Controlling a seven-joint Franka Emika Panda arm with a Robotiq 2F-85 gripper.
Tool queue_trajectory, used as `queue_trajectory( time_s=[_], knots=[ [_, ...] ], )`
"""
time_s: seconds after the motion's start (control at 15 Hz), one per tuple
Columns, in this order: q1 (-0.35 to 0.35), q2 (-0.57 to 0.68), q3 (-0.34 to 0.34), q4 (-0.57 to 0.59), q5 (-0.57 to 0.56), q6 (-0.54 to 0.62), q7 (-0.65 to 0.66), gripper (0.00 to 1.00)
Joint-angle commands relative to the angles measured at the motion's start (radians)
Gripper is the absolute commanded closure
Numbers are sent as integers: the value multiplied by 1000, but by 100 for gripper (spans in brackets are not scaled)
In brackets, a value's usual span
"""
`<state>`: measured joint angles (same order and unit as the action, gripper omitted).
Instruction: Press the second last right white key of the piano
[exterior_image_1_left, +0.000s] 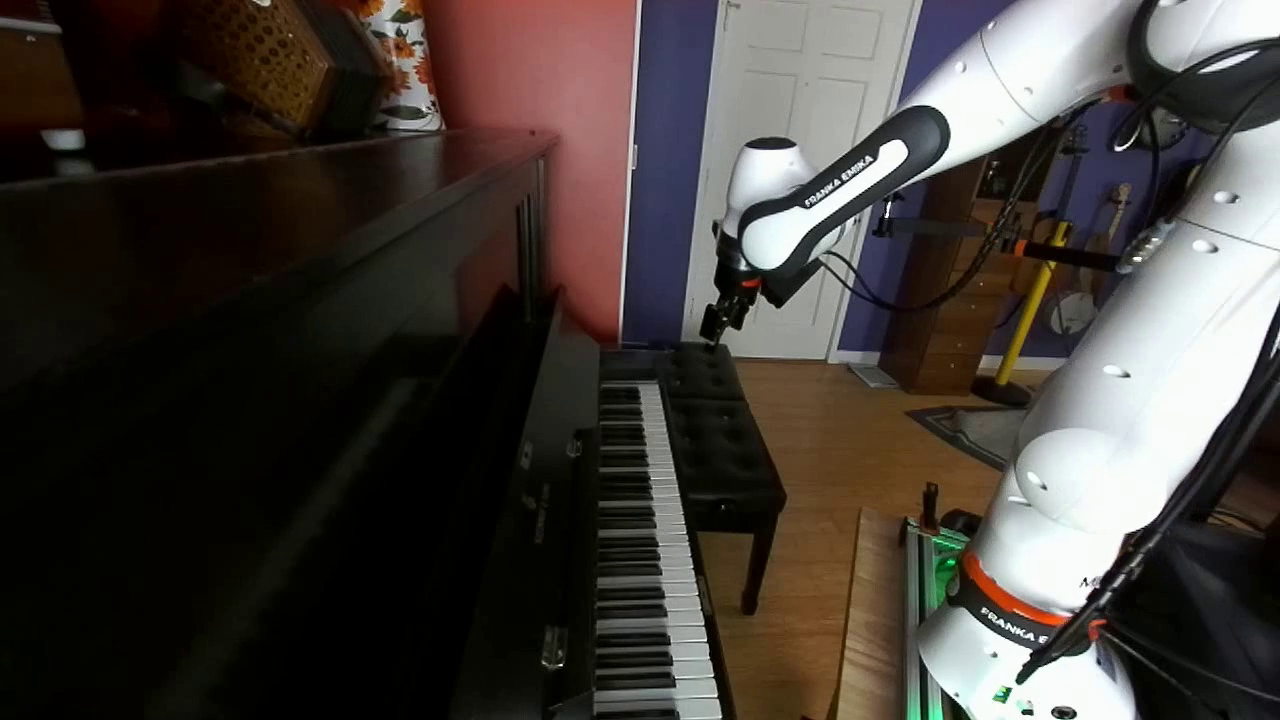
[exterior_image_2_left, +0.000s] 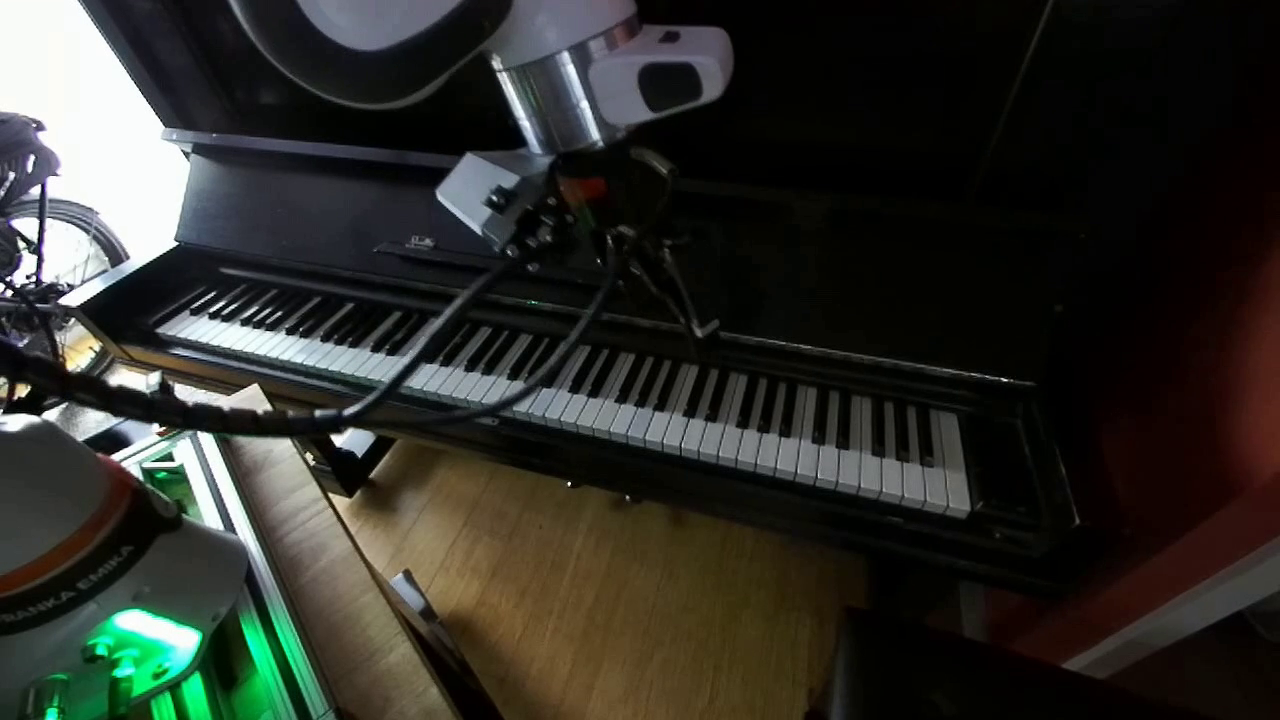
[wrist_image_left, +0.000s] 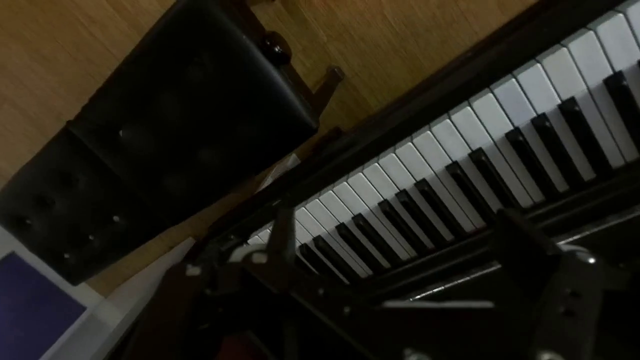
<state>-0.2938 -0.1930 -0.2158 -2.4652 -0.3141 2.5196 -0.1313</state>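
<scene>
Piano (exterior_image_1_left: 430, 430): dark upright, standing along the left of an exterior view; key cover (exterior_image_1_left: 545, 470) tilted up. Row of white keys (exterior_image_2_left: 640, 425) visible in both exterior views and in the wrist view. Target, second-last white key (exterior_image_2_left: 935, 488) on the right: just beside the end key (exterior_image_2_left: 958, 490), near the red wall (exterior_image_2_left: 1190, 450). Cannot tell if it sits level or lowered. In the wrist view a jaw overlaps that end of the row; key not identifiable there.

Jaws: released, sides well apart, keys showing through the gap in the wrist view. They point downward at a tilt, above key level and apart from the keys. In an exterior view they fall in front of the key cover (exterior_image_2_left: 870, 300), left of the target.

Arm (exterior_image_1_left: 1150, 380): white, black-banded, reaching over from its base (exterior_image_1_left: 1000, 650) toward the piano's right end.

Surroundings: black padded bench (exterior_image_1_left: 720, 450), tufted, near the right end of the row; also seen in the wrist view. White door (exterior_image_1_left: 800, 190) behind it. Flower-patterned object (exterior_image_1_left: 407, 65) on top of the piano. Bicycle (exterior_image_2_left: 60, 230), only partly in view, beyond the piano's left end.
</scene>
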Motion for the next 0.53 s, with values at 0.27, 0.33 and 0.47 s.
queue_trajectory(
  time_s=[0.27,0.33,0.47],
  knots=[
    [-18,314,-131,187,280,94,-538,0],
    [-36,346,-123,213,317,84,-552,0],
    [-40,289,-110,169,267,80,-504,0]
  ],
)
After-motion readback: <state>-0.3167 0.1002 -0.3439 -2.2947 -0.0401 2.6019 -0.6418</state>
